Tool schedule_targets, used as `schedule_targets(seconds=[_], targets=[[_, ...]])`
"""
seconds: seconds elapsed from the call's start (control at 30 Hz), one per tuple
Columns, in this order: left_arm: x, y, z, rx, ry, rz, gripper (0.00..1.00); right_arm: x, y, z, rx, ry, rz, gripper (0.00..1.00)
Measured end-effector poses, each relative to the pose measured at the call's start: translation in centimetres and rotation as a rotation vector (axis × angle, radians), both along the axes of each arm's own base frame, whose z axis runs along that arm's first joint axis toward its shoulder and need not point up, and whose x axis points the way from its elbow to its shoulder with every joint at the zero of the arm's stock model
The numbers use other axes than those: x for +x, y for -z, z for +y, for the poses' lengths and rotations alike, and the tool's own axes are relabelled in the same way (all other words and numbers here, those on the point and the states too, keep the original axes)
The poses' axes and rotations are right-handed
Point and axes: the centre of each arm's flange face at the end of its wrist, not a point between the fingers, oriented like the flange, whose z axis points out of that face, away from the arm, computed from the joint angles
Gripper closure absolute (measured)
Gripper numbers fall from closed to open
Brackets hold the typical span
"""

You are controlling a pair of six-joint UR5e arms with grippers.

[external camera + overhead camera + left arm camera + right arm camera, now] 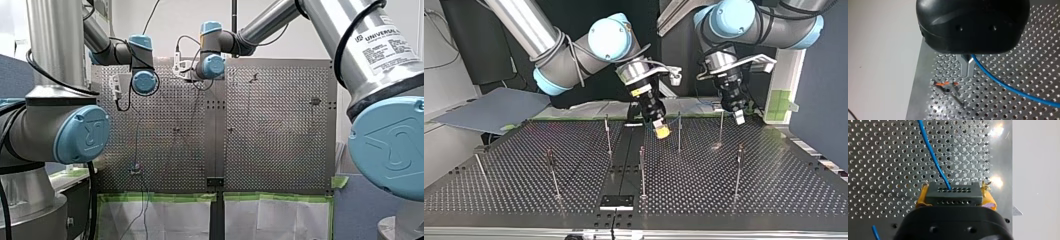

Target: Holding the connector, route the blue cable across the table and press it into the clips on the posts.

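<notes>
Blue cable (933,157) is showing clearly only in wrist views. My right gripper (955,199) is clamping its connector (953,193); my left gripper (968,68) is pinching the cable itself.

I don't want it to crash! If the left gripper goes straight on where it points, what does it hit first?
Probably the perforated table, just beside the orange-tipped clip post. The left gripper, shut on the blue cable, points down at it; depth is unclear.
</notes>
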Motion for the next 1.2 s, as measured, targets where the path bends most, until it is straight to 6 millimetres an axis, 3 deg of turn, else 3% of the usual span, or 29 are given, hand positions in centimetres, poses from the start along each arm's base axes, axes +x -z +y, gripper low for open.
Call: schedule_targets(seconds=[0.4, 0.77, 1.2], targets=[[1.9, -0.9, 2.4, 0.011, -0.013, -0.022, 1.0, 1.9, -1.2, -1.4, -0.006, -0.004, -0.022, 1.0], [5.0, -2.9, 4.3, 0.012, -0.013, -0.051, 1.0, 3.2, -3.1, -2.5, -0.02, -0.005, -0.054, 1.0], [8.4, -3.0, 4.8, 0.011, -0.024, -0.049, 1.0, 5.3, -2.3, -4.8, -0.018, -0.008, -0.069, 1.0]])
